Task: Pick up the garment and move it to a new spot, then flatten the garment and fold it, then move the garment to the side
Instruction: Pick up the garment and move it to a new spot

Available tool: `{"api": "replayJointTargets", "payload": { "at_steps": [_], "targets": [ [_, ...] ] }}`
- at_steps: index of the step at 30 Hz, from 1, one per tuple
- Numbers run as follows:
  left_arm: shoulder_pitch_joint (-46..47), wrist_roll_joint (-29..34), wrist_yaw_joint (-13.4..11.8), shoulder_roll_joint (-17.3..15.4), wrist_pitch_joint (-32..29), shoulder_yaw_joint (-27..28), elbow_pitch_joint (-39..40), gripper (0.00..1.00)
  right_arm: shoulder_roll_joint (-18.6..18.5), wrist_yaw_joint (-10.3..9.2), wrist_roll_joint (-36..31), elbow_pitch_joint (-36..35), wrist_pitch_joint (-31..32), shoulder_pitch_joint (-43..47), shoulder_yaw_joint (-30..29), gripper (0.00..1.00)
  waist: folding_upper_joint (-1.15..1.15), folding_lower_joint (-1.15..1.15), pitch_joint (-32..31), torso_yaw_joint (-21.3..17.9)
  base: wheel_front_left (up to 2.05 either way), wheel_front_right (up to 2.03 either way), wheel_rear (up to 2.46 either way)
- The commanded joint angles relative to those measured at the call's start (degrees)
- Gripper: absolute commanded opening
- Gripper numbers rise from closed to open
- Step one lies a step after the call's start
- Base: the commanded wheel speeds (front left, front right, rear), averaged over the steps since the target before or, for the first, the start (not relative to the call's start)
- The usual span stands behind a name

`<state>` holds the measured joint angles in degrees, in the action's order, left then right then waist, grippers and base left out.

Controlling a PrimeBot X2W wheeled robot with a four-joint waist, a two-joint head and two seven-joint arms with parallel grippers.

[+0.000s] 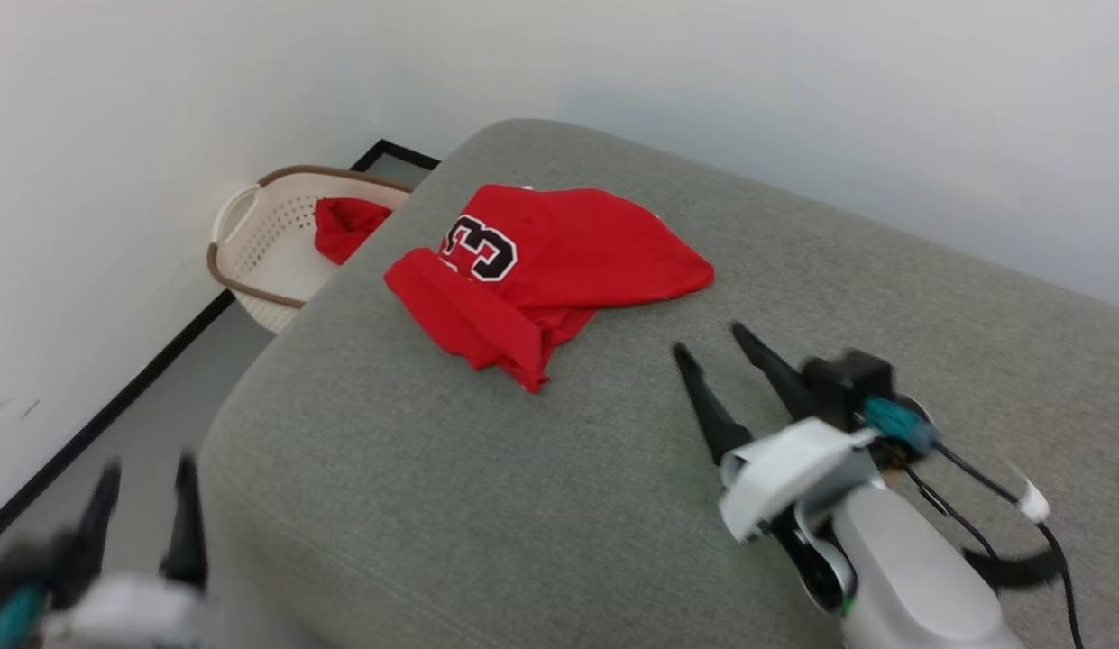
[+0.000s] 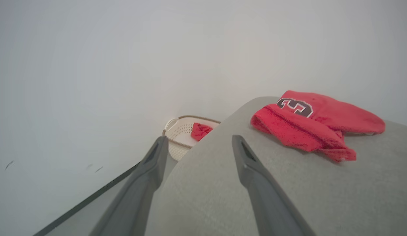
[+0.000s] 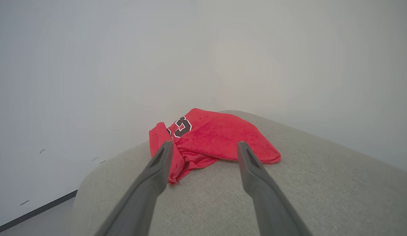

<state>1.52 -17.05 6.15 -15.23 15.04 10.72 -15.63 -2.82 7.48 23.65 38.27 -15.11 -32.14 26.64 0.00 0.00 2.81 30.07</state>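
Note:
The garment (image 1: pixel 559 261), a red jersey with a black white-outlined number, lies crumpled in a heap on the far left part of the grey sofa seat (image 1: pixel 613 505); its sleeves are hidden in the folds. My right gripper (image 1: pixel 710 341) hovers open just right of and nearer than the heap, fingers pointing at it, nothing between them. In the right wrist view the garment (image 3: pixel 219 137) sits just beyond the fingertips. My left gripper (image 1: pixel 149 470) is open and blurred at the lower left, off the seat's left edge. From the left wrist the garment (image 2: pixel 321 123) lies ahead to the right.
A white perforated laundry basket (image 1: pixel 261 243) with a brown rim stands on the floor by the wall, left of the seat, with a red cloth (image 1: pixel 347 225) inside. The pale wall runs close behind. The seat's near and right parts are bare.

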Motion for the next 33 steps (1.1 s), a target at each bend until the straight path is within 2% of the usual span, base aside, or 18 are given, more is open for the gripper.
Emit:
{"api": "replayJointTargets", "payload": {
  "at_steps": [1, 2, 8, 9, 10, 18, 24, 26, 30, 33],
  "targets": [
    [4.3, 0.2, 0.7, -1.4, -0.5, -2.3, -0.8, 1.0, -0.1, 0.02, -2.3, -1.7, -0.1, 3.2, -3.0, 1.0, 0.0, 0.0, -0.2, -0.8, 0.0, 0.0, 0.0],
    [6.6, 0.6, 1.0, -2.6, -1.1, -4.0, -1.6, 1.0, -0.1, 0.02, -3.4, -2.9, -0.1, 4.5, -4.7, 1.0, 0.0, 0.0, -0.2, -1.1, 0.0, 0.0, 0.0],
    [20.3, -2.3, 1.4, -10.1, -1.3, -10.9, -7.2, 1.0, -0.1, 0.02, -9.1, -8.9, -0.1, 6.3, -7.2, 1.0, 0.0, 0.0, 5.4, -9.8, 0.0, 0.0, 0.0],
    [22.3, -1.8, 1.4, -12.4, -1.2, -12.7, -8.5, 1.0, -0.1, 0.02, -9.8, -9.7, -0.1, 6.1, -7.4, 1.0, 0.0, 0.0, 6.5, -11.3, 0.0, 0.0, 0.0],
    [22.3, -1.8, 1.4, -12.4, -1.2, -12.7, -8.5, 1.0, -0.1, 0.02, -9.8, -9.7, -0.1, 6.1, -7.4, 1.0, 0.0, 0.0, 6.5, -11.3, 0.0, 0.0, 0.0],
    [38.9, -11.3, 1.3, -23.2, -0.8, -30.2, -20.5, 1.0, -0.1, 0.01, -13.6, -15.5, 0.1, 6.1, -8.2, 1.0, 0.0, 0.0, 14.9, -21.3, 0.0, 0.0, 0.0],
    [48.5, -24.7, 1.3, -30.3, -7.0, -43.9, -25.4, 1.0, 0.0, 0.01, -15.4, -19.7, 0.7, 6.4, -8.6, 1.0, 0.0, 0.0, 19.5, -26.1, 0.0, 0.0, 0.0],
    [49.9, -31.6, 1.3, -31.5, -11.6, -48.6, -24.1, 1.0, -0.1, 0.01, -15.6, -20.9, 0.7, 6.7, -9.0, 1.0, 0.0, 0.0, 20.5, -27.2, 0.0, 0.0, 0.0],
    [52.6, -43.7, 1.3, -37.2, -19.8, -55.8, -20.4, 1.0, 0.0, 0.01, -15.8, -23.4, 1.0, 7.0, -9.1, 1.0, 0.0, 0.0, 22.2, -29.0, 0.0, 0.0, 0.0],
    [53.7, -50.3, 1.3, -40.5, -24.1, -60.2, -17.5, 1.0, 0.0, 0.01, -15.9, -25.0, 1.4, 6.9, -8.5, 1.0, 0.0, 0.0, 23.7, -30.2, 0.0, 0.0, 0.0]
  ]
}}
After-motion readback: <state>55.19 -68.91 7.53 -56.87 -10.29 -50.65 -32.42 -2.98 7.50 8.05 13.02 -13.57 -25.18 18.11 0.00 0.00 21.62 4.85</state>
